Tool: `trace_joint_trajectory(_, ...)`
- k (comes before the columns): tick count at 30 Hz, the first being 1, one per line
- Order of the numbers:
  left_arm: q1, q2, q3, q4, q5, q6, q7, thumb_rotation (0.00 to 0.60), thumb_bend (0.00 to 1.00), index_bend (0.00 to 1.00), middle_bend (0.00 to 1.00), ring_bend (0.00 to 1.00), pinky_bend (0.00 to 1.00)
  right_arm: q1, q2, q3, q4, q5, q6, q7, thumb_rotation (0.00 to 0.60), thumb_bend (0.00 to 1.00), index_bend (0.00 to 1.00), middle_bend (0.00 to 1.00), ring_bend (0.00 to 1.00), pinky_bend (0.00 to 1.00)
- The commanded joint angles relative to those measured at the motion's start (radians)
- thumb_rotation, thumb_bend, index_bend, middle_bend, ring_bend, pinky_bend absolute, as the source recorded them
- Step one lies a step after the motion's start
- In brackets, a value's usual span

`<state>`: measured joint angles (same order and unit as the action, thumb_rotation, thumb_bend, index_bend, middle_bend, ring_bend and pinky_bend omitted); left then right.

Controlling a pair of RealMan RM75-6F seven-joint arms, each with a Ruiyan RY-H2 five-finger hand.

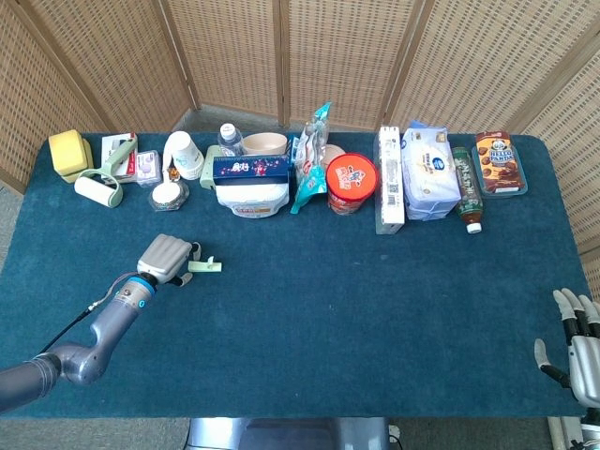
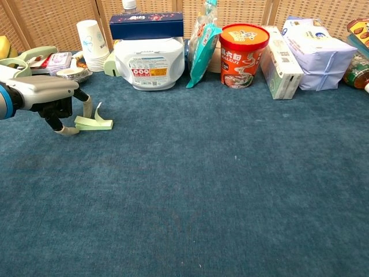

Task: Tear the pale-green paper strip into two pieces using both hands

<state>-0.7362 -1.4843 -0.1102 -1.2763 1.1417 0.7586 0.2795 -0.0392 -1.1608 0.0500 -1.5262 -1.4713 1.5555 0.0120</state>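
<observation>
Pale-green paper strip (image 2: 92,122) lies flat on blue cloth, whole, one end curled upward, table's ten o'clock area.

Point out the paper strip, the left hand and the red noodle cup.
paper strip (image 2: 92,122), chest view, flat folded part on the cloth
left hand (image 2: 49,95), chest view, grey back of the hand
noodle cup (image 2: 244,55), chest view, printed side wall
</observation>
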Motion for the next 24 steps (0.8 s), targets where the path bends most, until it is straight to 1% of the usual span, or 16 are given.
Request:
trace_joint_trajectory(1,-0.002,0.000,0.000,-0.003,-0.009,0.001,0.006,0.600,0.29,0.43,0.97,0.99,0.97,0.000,-0.001,0.000,0.001,-0.001,-0.001,0.002,0.512,0.48,0.02,0.10,0.01,0.09)
trace_joint_trajectory(13,-0.012,0.000,-0.003,-0.030,-0.049,0.019,0.040,0.600,0.29,0.44,0.97,1.00,0.97,-0.004,0.000,0.001,0.011,-0.004,0.002,0.019,0.512,0.48,0.02,0.10,0.01,0.11)
trace_joint_trajectory(24,-0.034,-0.014,-0.005,-0.025,-0.105,0.013,0.089,0.600,0.30,0.46,0.97,1.00,0.97,-0.014,0.004,0.001,0.019,-0.004,0.011,0.048,0.513,0.48,0.02,0.11,0.01,0.11)
